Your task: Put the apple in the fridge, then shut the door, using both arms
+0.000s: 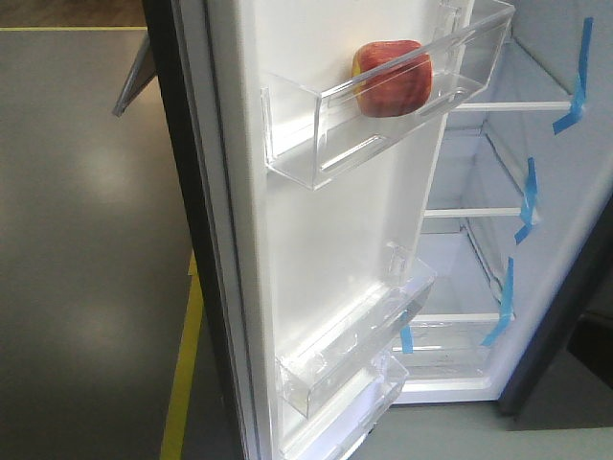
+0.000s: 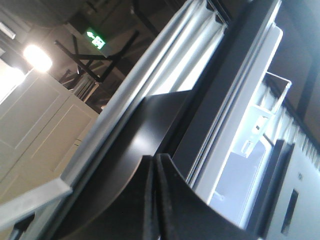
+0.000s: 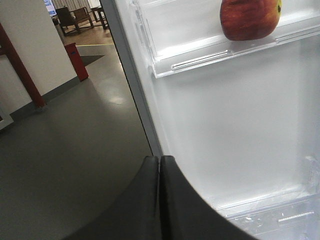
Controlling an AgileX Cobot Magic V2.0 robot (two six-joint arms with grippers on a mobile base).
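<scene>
My left fingers [image 2: 172, 205] are pressed together, pointing up along the edge of the door [image 1: 326, 240], its pale seal [image 2: 165, 65] running slantwise past me. My right fingers [image 3: 175, 205] are pressed flat together too, holding nothing, aimed at the door's white lining just inside its outer edge. The apple [image 1: 393, 79] sits in the upper clear bin [image 1: 287, 144] on the door, above and to the right of my right fingers. The door stands wide open. Grey floor [image 1: 86, 240] with a yellow line [image 1: 182, 383] spreads out to its left. On its right the fridge [image 1: 575, 220] shows glass shelves [image 1: 508, 103] edged with blue tape [image 1: 578, 81]. Two more bins [image 1: 335, 369] hang low on the door. A green sign [image 2: 95, 39] glows overhead; I can't read it.
</scene>
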